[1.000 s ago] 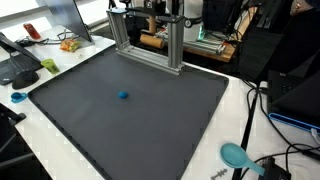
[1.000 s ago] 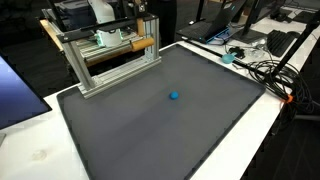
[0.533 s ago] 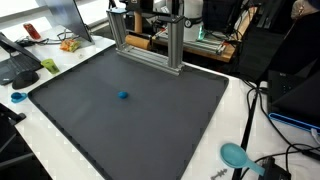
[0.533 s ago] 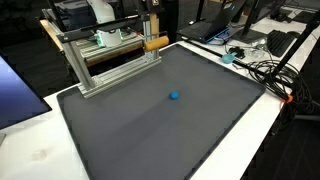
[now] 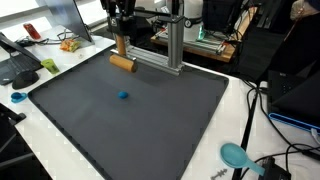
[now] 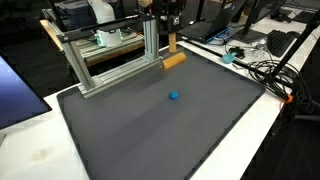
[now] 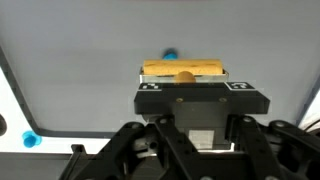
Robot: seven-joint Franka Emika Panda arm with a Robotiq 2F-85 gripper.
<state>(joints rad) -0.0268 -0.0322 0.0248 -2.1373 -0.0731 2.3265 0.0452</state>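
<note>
My gripper (image 5: 121, 52) is shut on the handle of a wooden mallet (image 5: 122, 63), whose cylinder-shaped head lies crosswise just above the far edge of the dark mat (image 5: 130, 125). In an exterior view the cylinder (image 6: 173, 60) hangs under the gripper (image 6: 170, 47), right beside the end post of the aluminium frame (image 6: 110, 62). The wrist view shows the cylinder (image 7: 183, 70) ahead of the gripper (image 7: 184, 77), with a small blue ball (image 7: 170, 54) beyond it. The ball (image 5: 123, 96) rests near the middle of the mat, apart from the cylinder.
The aluminium frame (image 5: 150, 45) stands along the mat's far edge, close to the gripper. A teal scoop (image 5: 235, 155) and cables (image 6: 265, 70) lie on the white table off the mat. A laptop (image 5: 20, 55) and a small blue item (image 5: 17, 97) sit at another side.
The gripper has carried the wooden mallet out from the frame, past its end post, and toward the mat's edge. The blue ball has not moved.
</note>
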